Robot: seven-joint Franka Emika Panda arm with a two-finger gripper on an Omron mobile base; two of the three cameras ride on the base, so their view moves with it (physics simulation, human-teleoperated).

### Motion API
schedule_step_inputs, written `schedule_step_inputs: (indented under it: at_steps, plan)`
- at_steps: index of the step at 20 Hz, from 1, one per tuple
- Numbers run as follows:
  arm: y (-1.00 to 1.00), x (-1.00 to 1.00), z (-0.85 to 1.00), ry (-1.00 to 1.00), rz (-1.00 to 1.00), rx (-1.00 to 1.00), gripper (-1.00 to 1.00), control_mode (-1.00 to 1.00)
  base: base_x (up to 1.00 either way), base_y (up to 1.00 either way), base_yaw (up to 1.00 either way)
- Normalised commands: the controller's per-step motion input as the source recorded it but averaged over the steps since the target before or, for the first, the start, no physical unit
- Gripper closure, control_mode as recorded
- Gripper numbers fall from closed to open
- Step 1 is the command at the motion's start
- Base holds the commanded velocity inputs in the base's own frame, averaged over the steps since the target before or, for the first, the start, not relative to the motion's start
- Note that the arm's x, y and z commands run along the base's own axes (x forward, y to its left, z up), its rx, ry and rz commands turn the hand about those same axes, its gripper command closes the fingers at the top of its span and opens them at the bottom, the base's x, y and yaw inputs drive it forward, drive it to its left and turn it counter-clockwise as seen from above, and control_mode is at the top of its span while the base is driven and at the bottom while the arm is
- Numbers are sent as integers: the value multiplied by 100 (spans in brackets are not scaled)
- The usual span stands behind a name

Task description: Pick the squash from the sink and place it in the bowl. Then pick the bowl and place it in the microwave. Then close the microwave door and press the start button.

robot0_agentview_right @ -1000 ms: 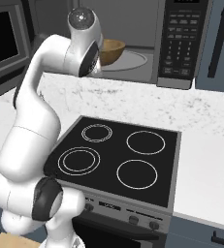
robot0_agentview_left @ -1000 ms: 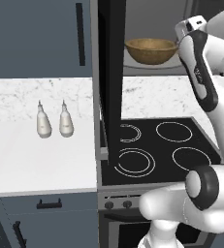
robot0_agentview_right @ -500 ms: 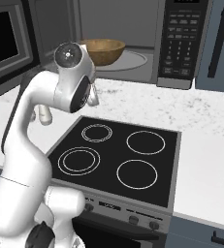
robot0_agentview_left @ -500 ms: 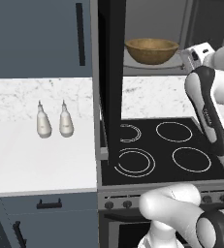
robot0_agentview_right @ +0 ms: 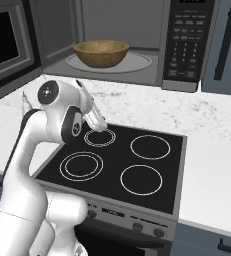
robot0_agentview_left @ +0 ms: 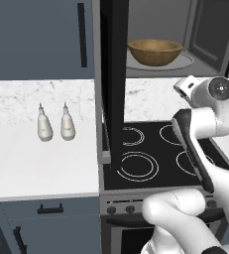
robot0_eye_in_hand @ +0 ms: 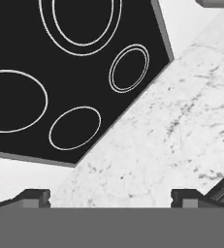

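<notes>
Two shakers on counter left of stove; bowl inside open microwave. Right base: bowl on turntable, microwave door open. Hand: gripper fingers wide apart, empty, above cooktop and marble backsplash.

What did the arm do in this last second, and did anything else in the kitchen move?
The arm drew back and down from the microwave, lowering to hang above the stove. Its end effector is open, holding nothing. The bowl stayed on the turntable, the microwave door stayed open, and the two shakers did not move.
</notes>
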Motion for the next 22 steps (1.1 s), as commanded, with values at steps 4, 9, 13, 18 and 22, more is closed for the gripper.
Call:
schedule_step_inputs:
  at_steps: [4, 9, 13, 18, 22]
  plan:
    - [-9, -25, -1, 0, -22, -36, -100, -100, 0, 0, 0]
    - [5, -13, 0, 0, -28, -36, -100, -100, 0, 0, 0]
    - [21, -8, -3, -1, -26, -43, -100, -100, 0, 0, 0]
    - [11, 0, -28, -10, -19, -43, -100, -100, 0, 0, 0]
    - [46, -3, -31, -16, -15, -43, -100, -100, 0, 0, 0]
